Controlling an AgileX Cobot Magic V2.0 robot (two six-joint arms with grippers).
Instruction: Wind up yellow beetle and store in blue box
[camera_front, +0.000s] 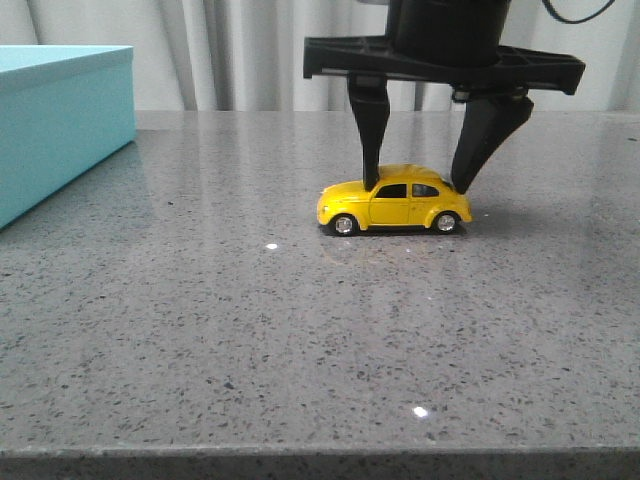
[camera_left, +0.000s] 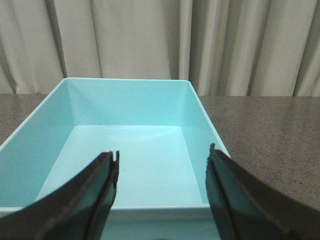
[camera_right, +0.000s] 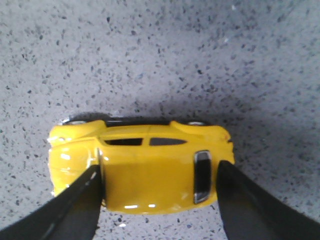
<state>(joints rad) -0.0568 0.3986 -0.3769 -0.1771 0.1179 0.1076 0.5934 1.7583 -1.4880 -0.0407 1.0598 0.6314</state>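
Note:
The yellow beetle (camera_front: 395, 203) stands on its wheels on the grey speckled table, nose to the left. My right gripper (camera_front: 415, 187) comes down from above and straddles its cabin. One finger (camera_front: 369, 150) touches the windscreen and the other presses the rear. In the right wrist view the beetle (camera_right: 145, 165) fills the gap of the gripper (camera_right: 159, 167). The blue box (camera_front: 60, 120) stands at the far left. My left gripper (camera_left: 162, 155) is open and empty, hovering over the near edge of the open, empty box (camera_left: 125, 95).
The grey speckled table top (camera_front: 300, 330) has its front edge near the bottom of the front view. Pale curtains (camera_front: 230, 50) hang behind the table. The box takes up the far left corner.

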